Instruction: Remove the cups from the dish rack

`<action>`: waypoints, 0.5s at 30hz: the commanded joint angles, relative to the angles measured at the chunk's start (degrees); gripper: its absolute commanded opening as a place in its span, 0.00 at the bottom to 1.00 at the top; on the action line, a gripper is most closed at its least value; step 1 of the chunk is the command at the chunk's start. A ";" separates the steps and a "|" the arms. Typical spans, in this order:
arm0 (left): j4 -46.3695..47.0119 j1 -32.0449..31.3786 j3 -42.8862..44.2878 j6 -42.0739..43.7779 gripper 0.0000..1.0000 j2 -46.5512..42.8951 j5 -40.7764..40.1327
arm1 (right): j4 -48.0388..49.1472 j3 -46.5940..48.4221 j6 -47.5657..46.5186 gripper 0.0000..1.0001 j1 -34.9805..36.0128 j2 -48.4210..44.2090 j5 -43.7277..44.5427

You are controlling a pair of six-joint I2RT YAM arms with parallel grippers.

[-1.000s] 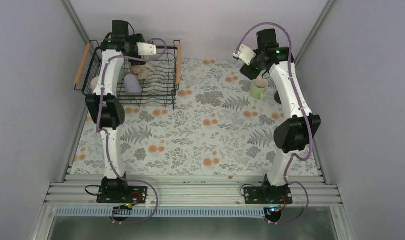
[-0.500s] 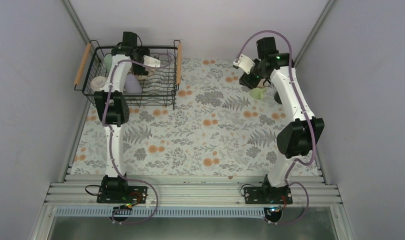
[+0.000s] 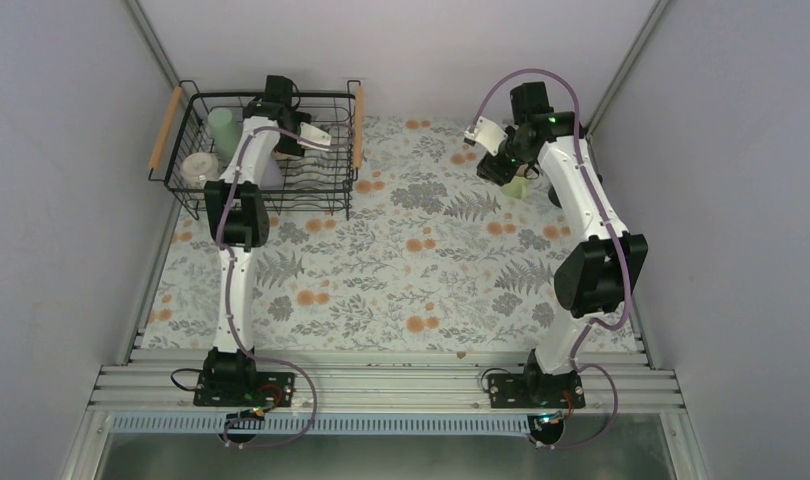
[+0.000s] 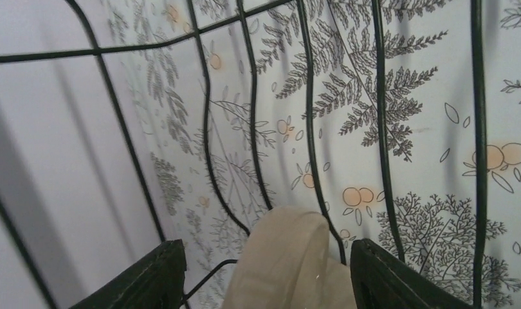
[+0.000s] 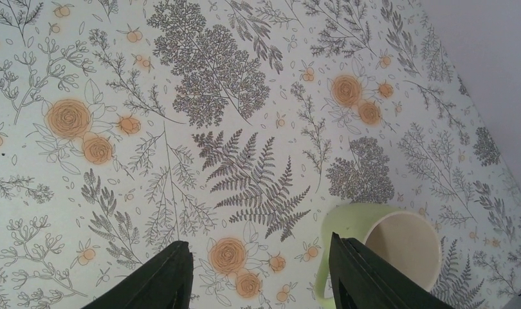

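Note:
The black wire dish rack (image 3: 186, 100) with wooden side handles stands at the back left. It holds a mint green cup (image 3: 221, 128), a pale cup (image 3: 196, 168) and a lavender cup (image 3: 271, 174), which is partly behind my left arm. My left gripper (image 3: 289, 150) is inside the rack. In the left wrist view it (image 4: 267, 254) is open with a beige cup (image 4: 290, 264) between the jaws, and neither finger touches the cup. My right gripper (image 5: 261, 257) is open and empty above the cloth. The light green mug (image 5: 380, 241) stands just right of its right finger and is mostly hidden in the top view (image 3: 521, 188).
The rack's wavy wires (image 4: 312, 129) run close in front of the left gripper. A dark cup (image 3: 556, 197) sits half hidden behind my right forearm. The floral cloth (image 3: 411, 260) covers the table, with grey walls on both sides.
My left arm has stretched farther into the rack, its gripper moving mainly downward. My right wrist has moved over the light green mug, which now is mostly covered.

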 commanded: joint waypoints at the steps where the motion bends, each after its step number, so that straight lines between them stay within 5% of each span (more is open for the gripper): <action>1: 0.23 -0.46 2.77 2.53 0.59 2.32 -3.82 | 0.99 -0.35 0.67 0.56 -0.09 -1.46 -1.53; 7: -0.58 -1.88 3.19 2.91 0.40 2.74 -5.87 | 1.17 -0.27 0.50 0.55 -0.07 -1.21 -1.25; 13: -0.51 -2.34 3.03 1.98 0.03 1.96 -6.07 | 0.85 0.34 0.50 0.54 -0.12 -1.03 -1.38; 15: -0.63 -2.34 3.00 1.65 0.02 1.47 -5.95 | 0.51 0.83 0.54 0.54 -0.13 -1.10 -1.59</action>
